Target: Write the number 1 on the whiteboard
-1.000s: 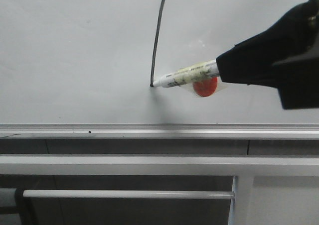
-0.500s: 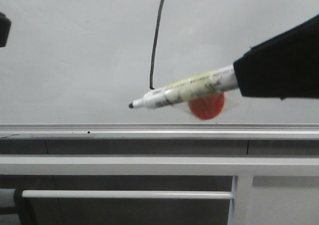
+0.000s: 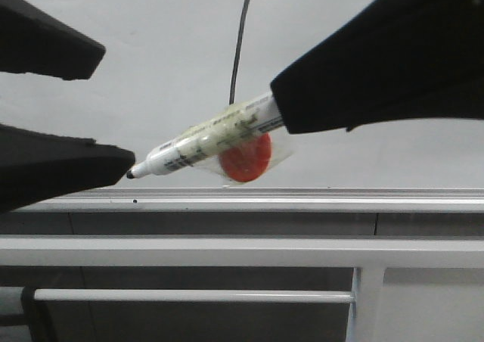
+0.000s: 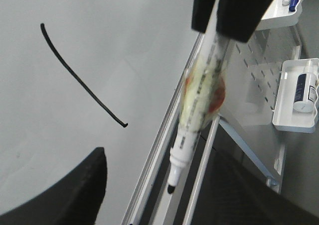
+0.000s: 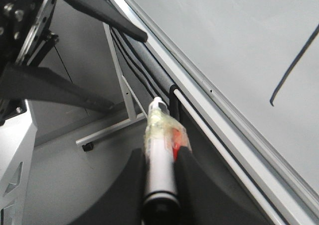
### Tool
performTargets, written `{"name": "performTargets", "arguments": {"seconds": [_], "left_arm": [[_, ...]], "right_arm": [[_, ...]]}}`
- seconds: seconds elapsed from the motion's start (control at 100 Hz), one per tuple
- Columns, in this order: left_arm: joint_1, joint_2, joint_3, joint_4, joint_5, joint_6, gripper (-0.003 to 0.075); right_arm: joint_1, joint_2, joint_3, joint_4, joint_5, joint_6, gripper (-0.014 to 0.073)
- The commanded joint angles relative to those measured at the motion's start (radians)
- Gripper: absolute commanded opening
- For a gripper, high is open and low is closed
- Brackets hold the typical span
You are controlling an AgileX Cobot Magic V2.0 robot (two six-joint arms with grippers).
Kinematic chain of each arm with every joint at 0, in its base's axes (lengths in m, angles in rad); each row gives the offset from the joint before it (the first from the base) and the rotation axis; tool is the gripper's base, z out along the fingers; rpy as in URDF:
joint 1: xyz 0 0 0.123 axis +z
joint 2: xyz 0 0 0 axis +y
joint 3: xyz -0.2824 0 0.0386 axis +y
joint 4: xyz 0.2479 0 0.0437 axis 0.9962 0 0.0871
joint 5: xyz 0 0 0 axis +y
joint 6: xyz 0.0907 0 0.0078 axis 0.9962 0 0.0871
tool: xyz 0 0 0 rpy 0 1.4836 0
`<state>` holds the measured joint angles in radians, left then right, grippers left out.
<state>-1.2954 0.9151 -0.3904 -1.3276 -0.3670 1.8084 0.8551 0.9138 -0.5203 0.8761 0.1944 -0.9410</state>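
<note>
My right gripper (image 3: 281, 115) has pulled back from the board toward me and still pinches the one marker (image 3: 204, 141), whose tip (image 3: 130, 175) now hangs off the surface and points left, lower than a second ago. My left gripper (image 3: 94, 104) has come in from the left; its two fingers (image 3: 57, 164) stand spread, the tip just short of the lower one. Taped under the barrel is one red disc (image 3: 246, 160). Farther off runs the silver rail (image 3: 302, 200) at the foot of the whiteboard (image 3: 113, 24). On the board sits one stroke, the number 1 (image 4: 79, 78): thin, black, slightly curved, with a tiny hook at its lower end, right of centre.
</note>
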Motion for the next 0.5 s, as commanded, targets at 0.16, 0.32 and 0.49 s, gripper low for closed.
{"name": "performTargets", "arguments": {"seconds": [0.16, 0.32, 0.49], "left_arm": [[-0.008, 0.009, -0.043, 0.050, -0.035, -0.001, 0.0425], [-0.008, 0.009, -0.043, 0.065, -0.040, -0.001, 0.0379], [-0.008, 0.009, -0.043, 0.065, -0.040, -0.001, 0.0334]], "right_arm": [[-0.005, 0.050, -0.086, 0.004, -0.026, -0.004, -0.0063], [-0.005, 0.050, -0.100, 0.004, -0.002, -0.004, -0.0063], [-0.005, 0.050, -0.102, 0.004, -0.003, -0.004, -0.0063]]}}
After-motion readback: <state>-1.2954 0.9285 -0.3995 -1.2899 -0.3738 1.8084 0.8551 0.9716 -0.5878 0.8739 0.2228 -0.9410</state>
